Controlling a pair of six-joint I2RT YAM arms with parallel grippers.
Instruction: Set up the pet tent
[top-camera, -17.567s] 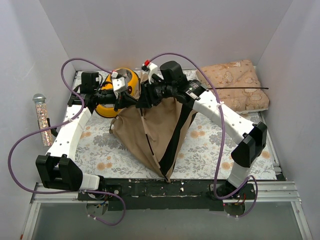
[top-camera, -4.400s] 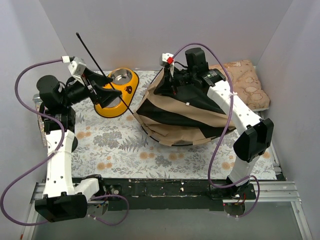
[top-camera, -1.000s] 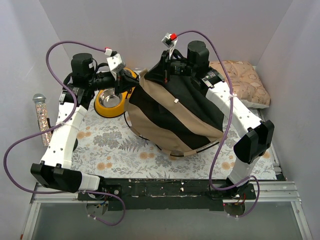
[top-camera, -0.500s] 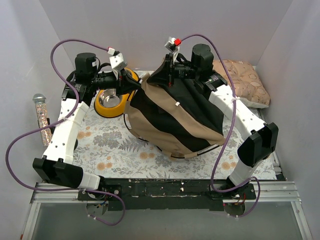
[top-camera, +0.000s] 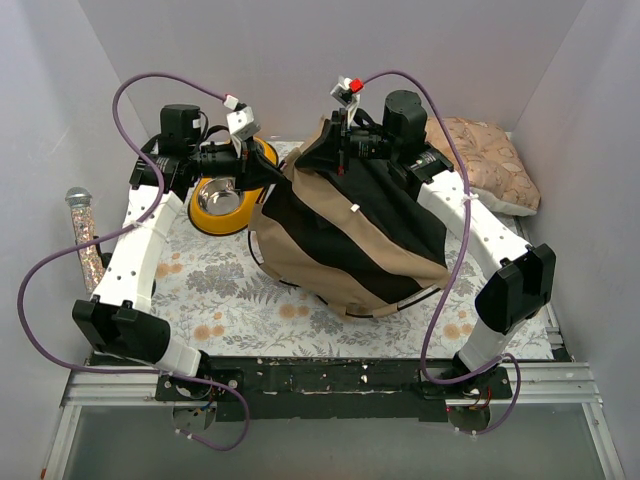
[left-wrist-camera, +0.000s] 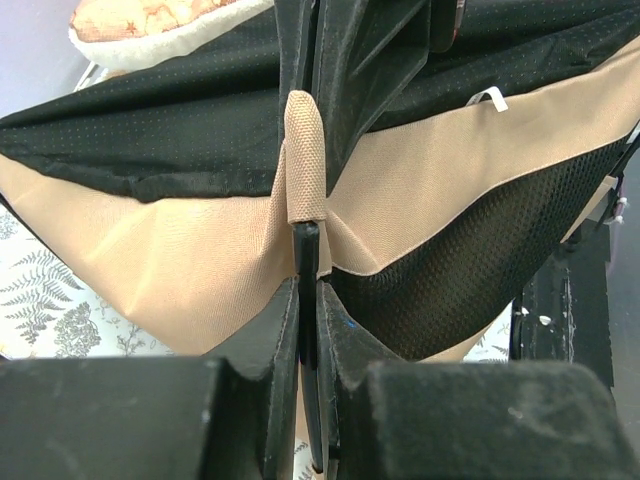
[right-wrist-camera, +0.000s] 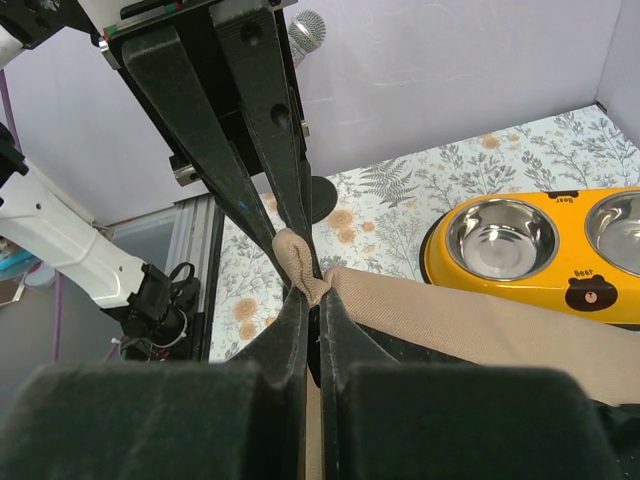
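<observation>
The pet tent (top-camera: 345, 235) is a tan and black shell bunched in the middle of the mat, with its upper left corner lifted. My left gripper (top-camera: 272, 170) is shut on a thin black pole (left-wrist-camera: 306, 250). The pole's end runs into a tan fabric pocket (left-wrist-camera: 304, 155) at that corner. My right gripper (top-camera: 314, 154) reaches in from the far side and is shut on the same tan pocket (right-wrist-camera: 298, 258). In the right wrist view the left gripper's fingers (right-wrist-camera: 250, 120) meet the pocket head-on. The doorway is hidden, but a small white label shows.
The yellow double steel bowl (top-camera: 226, 200) stands just left of the tent, under my left gripper, and also shows in the right wrist view (right-wrist-camera: 530, 240). The patterned cushion (top-camera: 490, 165) lies at the back right. A glitter tube (top-camera: 85, 235) stands at the left wall.
My left gripper has moved a little right, up to the tent's corner. My right gripper has raised that corner slightly. The tent body has swung right and spread out.
</observation>
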